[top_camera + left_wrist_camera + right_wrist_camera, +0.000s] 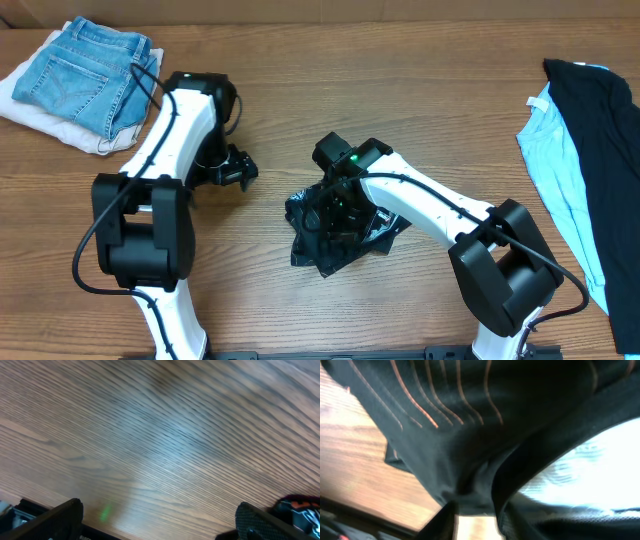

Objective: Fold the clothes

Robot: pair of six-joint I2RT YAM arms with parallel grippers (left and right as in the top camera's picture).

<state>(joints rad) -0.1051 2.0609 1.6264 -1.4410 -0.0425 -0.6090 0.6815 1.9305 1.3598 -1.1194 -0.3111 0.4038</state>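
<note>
Table (pixel 420 100): wood grain, bare around the jersey; the middle is taken up by the jersey.
Black garment (pixel 600 130): a plain, long piece at the far right edge, lying over a light blue garment (pixel 545 150). Both sit well apart from the work, seemingly parked out of the way.
Jeans (pixel 90 70): folded denim in the far left corner on top of a white cloth (pixel 40 120), stacked like a finished pile.
Jersey (pixel 325 255): a crumpled black bundle at table centre, slightly to the near side, with corners sticking out to the left and near. It is nowhere near flat, so folding looks barely begun and it probably needs spreading first.
Right gripper (pixel 340 212): down on top of the bundle. In the wrist view the cloth funnels to a point at the fingertips, so the jaws look drawn in and pinching a fold of the jersey, most likely to lift it and shake it open.
Left gripper (pixel 238 170): spread wide and holding nothing, hovering over bare wood just left of the bundle, well placed to take a second corner.
Orange lines (pixel 420 405): thin stripes on the fabric close to the right wrist camera, confirming which garment is held.
</note>
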